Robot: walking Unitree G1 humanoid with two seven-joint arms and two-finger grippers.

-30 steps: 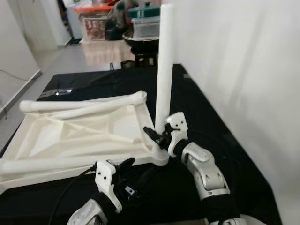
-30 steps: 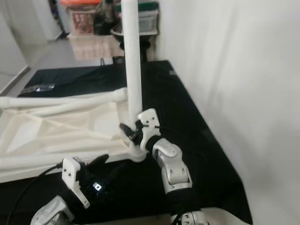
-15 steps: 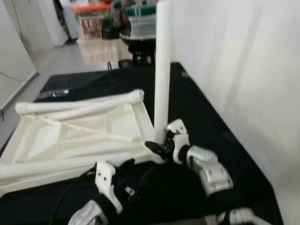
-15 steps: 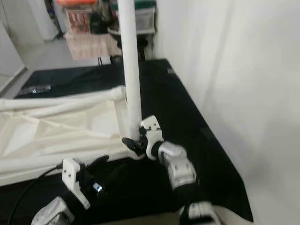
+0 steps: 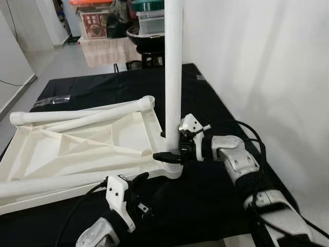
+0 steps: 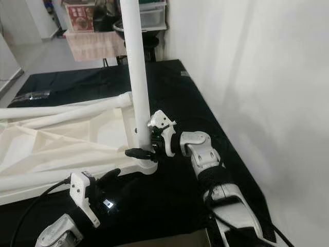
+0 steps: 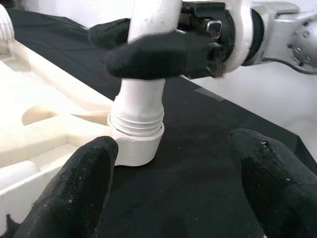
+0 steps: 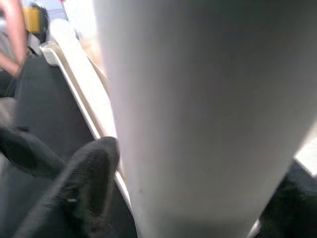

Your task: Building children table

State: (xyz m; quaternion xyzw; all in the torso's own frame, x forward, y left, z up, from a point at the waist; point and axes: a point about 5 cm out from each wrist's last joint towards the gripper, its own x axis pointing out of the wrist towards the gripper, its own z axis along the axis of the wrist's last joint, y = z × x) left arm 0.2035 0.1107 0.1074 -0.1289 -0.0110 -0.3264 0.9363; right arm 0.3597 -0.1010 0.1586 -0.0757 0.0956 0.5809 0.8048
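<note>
Right gripper swung level since 1 s ago, fingers clamped on the leg just above its socket; left gripper sat released below; twist square, no side load.

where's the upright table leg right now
The upright leg stands in the corner socket of the tabletop nearest the wall, with the right gripper clamped around its base.

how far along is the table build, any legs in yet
One upright leg stands in the corner socket of the upside-down tabletop. The right gripper is clamped round its base. Three more legs lie loose on the tabletop. The left gripper waits open nearby.
</note>
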